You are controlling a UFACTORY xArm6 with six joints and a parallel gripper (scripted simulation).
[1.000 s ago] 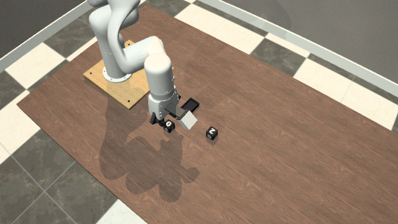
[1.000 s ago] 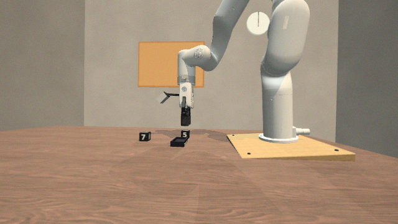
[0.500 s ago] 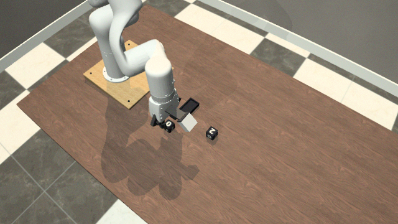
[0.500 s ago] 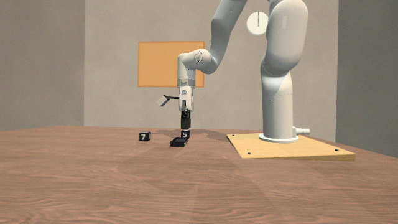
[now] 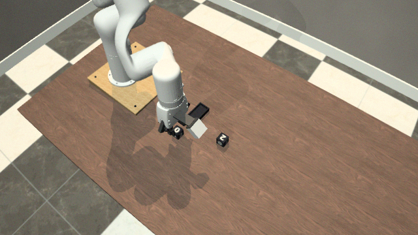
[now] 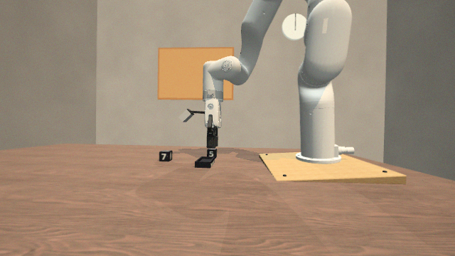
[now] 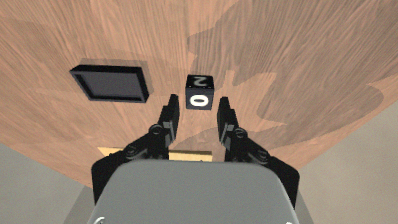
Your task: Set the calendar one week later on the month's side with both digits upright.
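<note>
The digits are printed in white on black cubes. The nearer cube [image 5: 177, 132] [image 6: 211, 153] [image 7: 199, 92] has a 0 on top; one side reads 2, upside down in the wrist view, and another reads 5 in the exterior view. It stands on the bench [image 5: 277, 147] [image 6: 142, 206] [image 7: 260, 35], outside the black tray [image 5: 207, 111] [image 6: 203, 165] [image 7: 110, 68] and near it.

The farther cube [image 5: 222, 140] [image 6: 165, 156] also rests on the bench, well apart from the first. Its top carries a 2, turned in the top view, and a side reads 7; the mark on another side is too small to read.

The tray lies flat with its floor bare. The gripper [image 5: 170, 131] [image 6: 212, 146] [image 7: 198, 105] points down just above the nearer cube, its fingers parted about halfway, with nothing held.
</note>
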